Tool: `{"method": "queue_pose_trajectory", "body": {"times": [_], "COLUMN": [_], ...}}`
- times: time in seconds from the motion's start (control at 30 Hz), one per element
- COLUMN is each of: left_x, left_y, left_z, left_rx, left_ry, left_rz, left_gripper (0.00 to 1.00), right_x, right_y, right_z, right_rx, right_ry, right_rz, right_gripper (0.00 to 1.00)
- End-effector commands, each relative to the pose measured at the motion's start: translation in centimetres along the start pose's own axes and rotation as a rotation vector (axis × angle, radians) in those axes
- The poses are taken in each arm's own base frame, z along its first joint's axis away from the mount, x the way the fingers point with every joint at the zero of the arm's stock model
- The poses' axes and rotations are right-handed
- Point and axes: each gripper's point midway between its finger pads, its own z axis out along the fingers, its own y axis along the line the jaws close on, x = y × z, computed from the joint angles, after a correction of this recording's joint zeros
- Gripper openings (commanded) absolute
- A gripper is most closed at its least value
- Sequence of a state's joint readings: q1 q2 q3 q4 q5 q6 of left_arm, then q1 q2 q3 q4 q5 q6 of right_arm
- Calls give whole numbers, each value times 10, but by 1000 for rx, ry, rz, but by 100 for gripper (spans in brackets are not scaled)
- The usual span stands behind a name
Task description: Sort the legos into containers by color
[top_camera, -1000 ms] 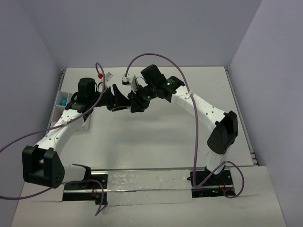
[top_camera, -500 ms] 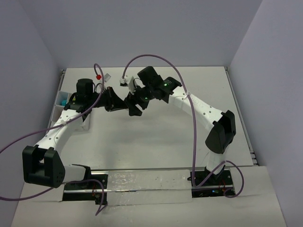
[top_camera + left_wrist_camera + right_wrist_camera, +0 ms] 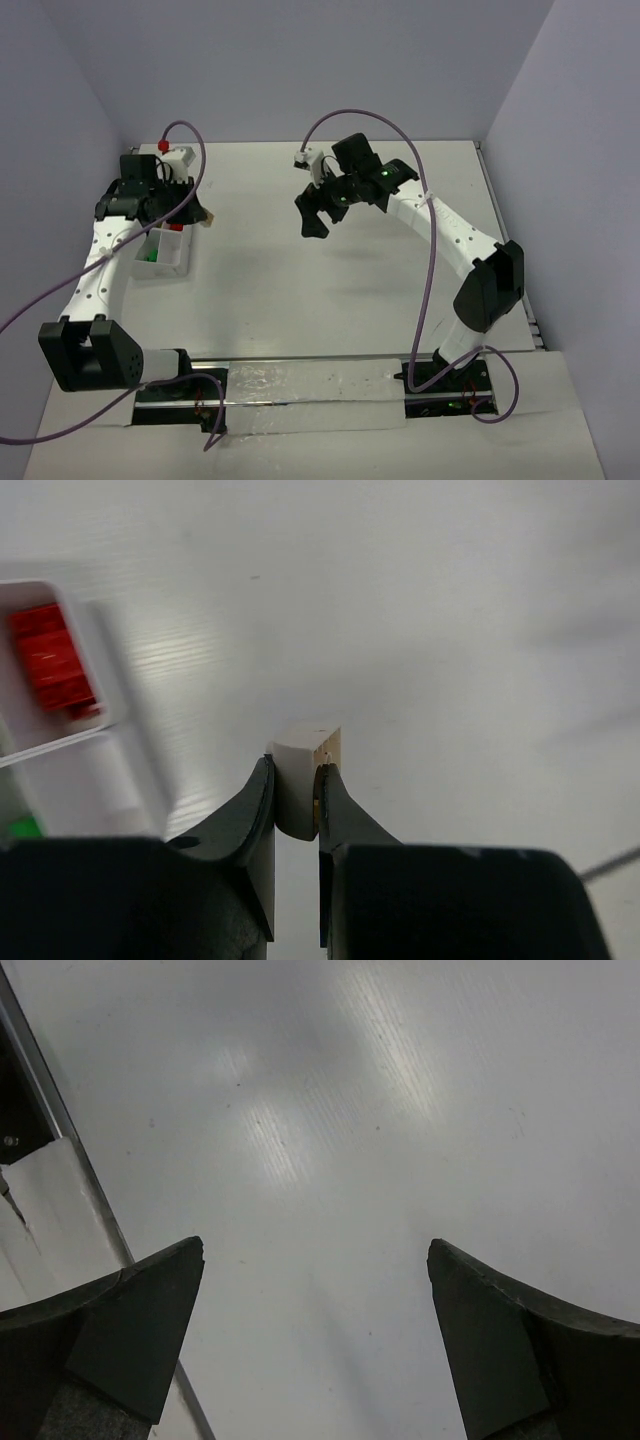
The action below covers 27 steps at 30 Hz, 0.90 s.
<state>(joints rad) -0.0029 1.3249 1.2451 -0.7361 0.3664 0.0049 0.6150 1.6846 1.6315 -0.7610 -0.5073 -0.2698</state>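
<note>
My left gripper (image 3: 199,214) is shut on a tan lego (image 3: 306,746), which sticks out past the fingertips in the left wrist view. It hangs just right of the white container (image 3: 172,263), above the table. Red legos (image 3: 50,669) lie in one compartment of the container (image 3: 122,772), and a green one (image 3: 150,257) shows in another. Over the table's middle, my right gripper (image 3: 312,216) stands wide open with nothing between its fingers (image 3: 135,1325), only bare table below.
A purple cable loops over each arm. The right wrist view shows a table edge strip (image 3: 70,1195) at its left. The grey walls close in on the left, back and right of the white table (image 3: 350,290).
</note>
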Motion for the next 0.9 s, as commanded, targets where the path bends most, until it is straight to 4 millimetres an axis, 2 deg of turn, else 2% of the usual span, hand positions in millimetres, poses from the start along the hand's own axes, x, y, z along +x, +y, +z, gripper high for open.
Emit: {"method": "queue_pose_trajectory", "body": {"times": [0.0, 0.1, 0.23, 0.4, 0.63, 0.87], "left_x": [15, 31, 39, 51, 61, 68], "left_y": [53, 74, 89, 100, 112, 124], "left_z": [-13, -10, -5, 3, 9, 13], "left_rx": [-281, -372, -442, -478, -527, -580], "left_ry": [55, 107, 139, 183, 203, 221], "left_rz": [145, 171, 177, 171, 179, 195], "left_gripper": [0, 0, 3, 9, 10, 20], "right_x": [-6, -4, 0, 3, 5, 7], "right_y": [-1, -7, -8, -11, -12, -12], "right_z": [-15, -15, -14, -14, -13, -11], "right_rx": [10, 23, 25, 38, 33, 27], "right_ry": [-44, -40, -30, -19, -14, -9], "right_rz": [5, 14, 18, 21, 27, 31], "right_gripper": [100, 100, 100, 100, 100, 100]}}
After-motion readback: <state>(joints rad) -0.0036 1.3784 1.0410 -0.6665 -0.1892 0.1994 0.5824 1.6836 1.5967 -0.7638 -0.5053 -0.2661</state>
